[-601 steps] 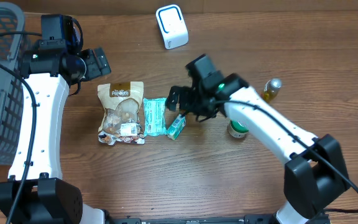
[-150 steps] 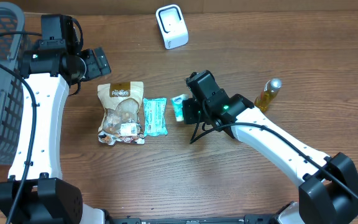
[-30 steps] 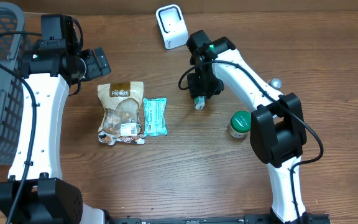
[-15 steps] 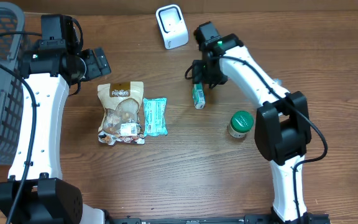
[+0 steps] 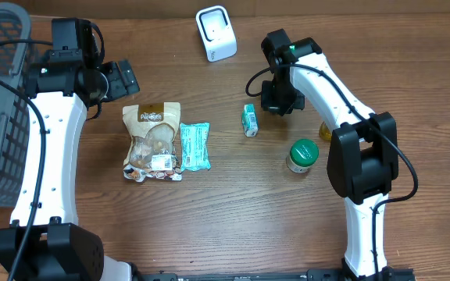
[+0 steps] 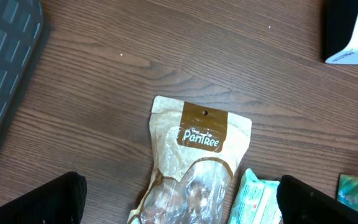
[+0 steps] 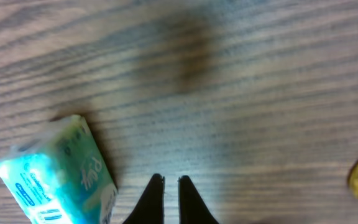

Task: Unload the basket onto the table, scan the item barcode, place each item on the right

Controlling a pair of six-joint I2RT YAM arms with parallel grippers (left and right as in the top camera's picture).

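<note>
Status, overhead view: my right gripper sits just right of the green carton, apart from it, with its jaws pressed together on nothing. The carton lies on the table, nearer than the white scanner and well apart from it. My left gripper hangs spread wide, just beyond the Pantree pouch.

Left wrist view: both fingers stand wide apart above the pouch. A teal packet lies just right of it.

Right wrist view: the fingertips meet, empty. The carton lies tilted to the left. Its upturned face bears the barcode.

Hazards: descending with the jaws together would shove or topple the light carton instead of straddling it. Gripping over the barcode face would hide it from the scanner.
</note>
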